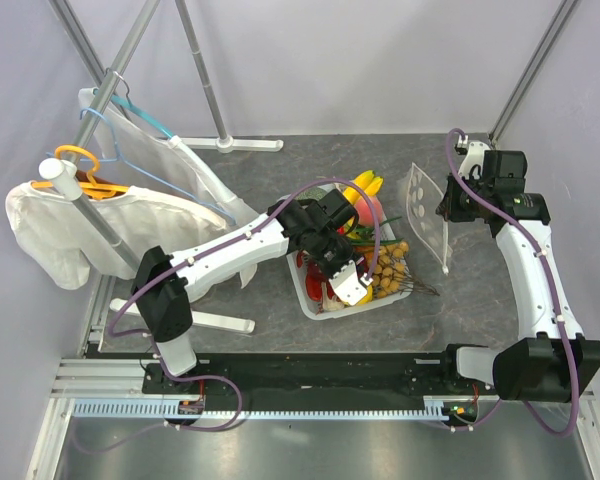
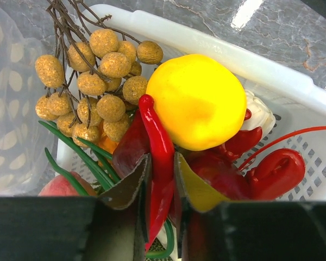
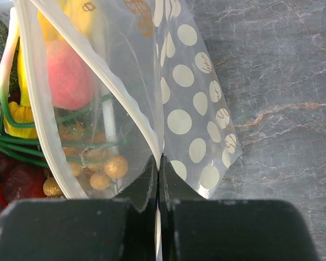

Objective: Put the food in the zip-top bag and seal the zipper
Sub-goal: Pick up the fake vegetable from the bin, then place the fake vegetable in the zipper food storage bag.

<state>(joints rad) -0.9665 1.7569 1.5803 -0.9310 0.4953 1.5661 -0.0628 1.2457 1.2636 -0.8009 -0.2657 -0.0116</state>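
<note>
The white slotted basket [image 1: 314, 304] holds the toy food: a yellow banana bunch [image 1: 366, 185], a brown longan cluster [image 2: 92, 81], a round yellow fruit [image 2: 198, 100] and a glossy red chili pepper [image 2: 157, 136]. My left gripper [image 2: 162, 166] is down in the basket, shut on the chili, which runs between the jaws. It also shows in the top view [image 1: 352, 283]. My right gripper [image 3: 158, 163] is shut on the mouth edge of the dotted clear zip-top bag [image 3: 190, 103] and holds it upright right of the basket [image 1: 427, 215]. The white zipper strip [image 3: 127, 109] curves away, mouth open.
A rack with hangers and white garments [image 1: 90, 215] stands at the left, its foot [image 1: 248, 143] at the back. Red toy pieces [image 2: 271, 171] and green stems [image 2: 76, 152] crowd the basket. Grey marbled tabletop [image 3: 282, 109] lies right of the bag.
</note>
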